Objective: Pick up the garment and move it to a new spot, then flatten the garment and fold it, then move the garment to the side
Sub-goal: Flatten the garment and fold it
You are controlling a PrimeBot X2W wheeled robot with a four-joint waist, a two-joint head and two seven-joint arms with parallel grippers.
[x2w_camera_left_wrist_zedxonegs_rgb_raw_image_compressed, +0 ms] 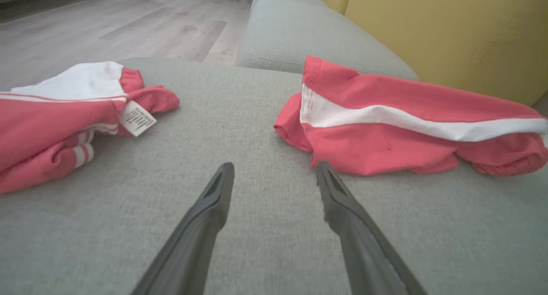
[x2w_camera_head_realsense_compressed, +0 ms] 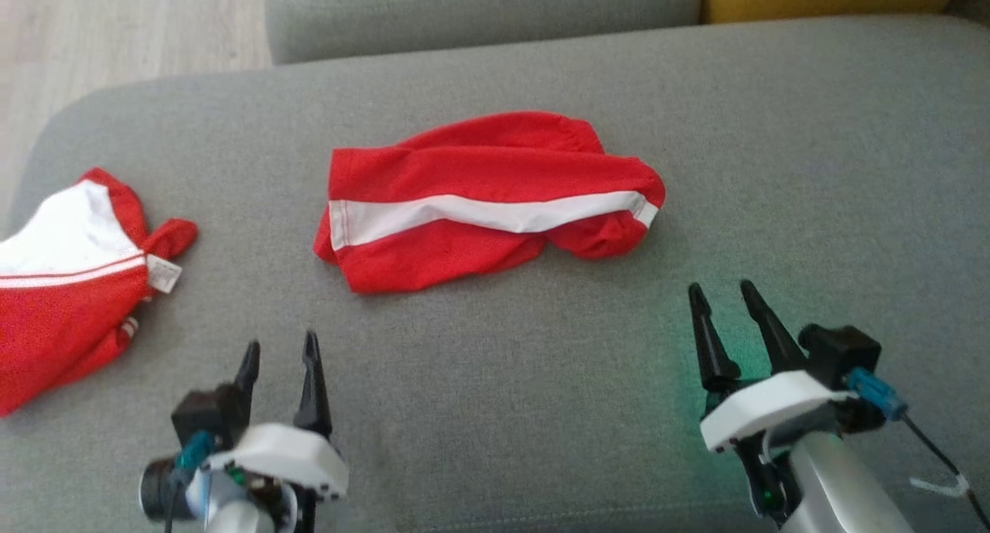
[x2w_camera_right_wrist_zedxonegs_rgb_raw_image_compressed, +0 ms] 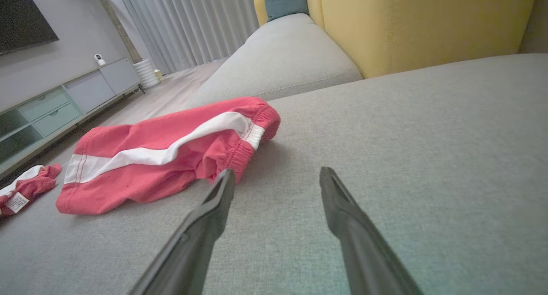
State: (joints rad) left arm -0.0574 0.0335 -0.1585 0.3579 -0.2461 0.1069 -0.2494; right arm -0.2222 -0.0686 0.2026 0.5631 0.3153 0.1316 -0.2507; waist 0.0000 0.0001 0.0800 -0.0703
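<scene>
Garment (x2w_camera_head_realsense_compressed: 479,177) of the task is, as we judge it, the red shorts with one white side stripe. It lies about in the middle of the grey sofa cushion (x2w_camera_head_realsense_compressed: 541,378), in front of both grippers and between them, touching neither.

We cannot tell from these views if the first move to a new spot is made. The shorts are not spread flat and not folded in a tidy way, so we think the flattening, the folding and the move to the side are all left to do.

The cloth is thin and soft. It lies long across the cushion, doubled and bunched, with the elastic waist at the robot's right end and a loose hem at the left end. The lower edge is wavy and creased.

The left gripper (x2w_camera_head_realsense_compressed: 281,342) has its jaws apart and holds nothing. The right gripper (x2w_camera_head_realsense_compressed: 722,288) is the same, parted and empty, near the waist end.

A second red and white garment (x2w_camera_head_realsense_compressed: 62,301) with a label (x2w_camera_head_realsense_compressed: 164,274) lies well apart at the left.
</scene>
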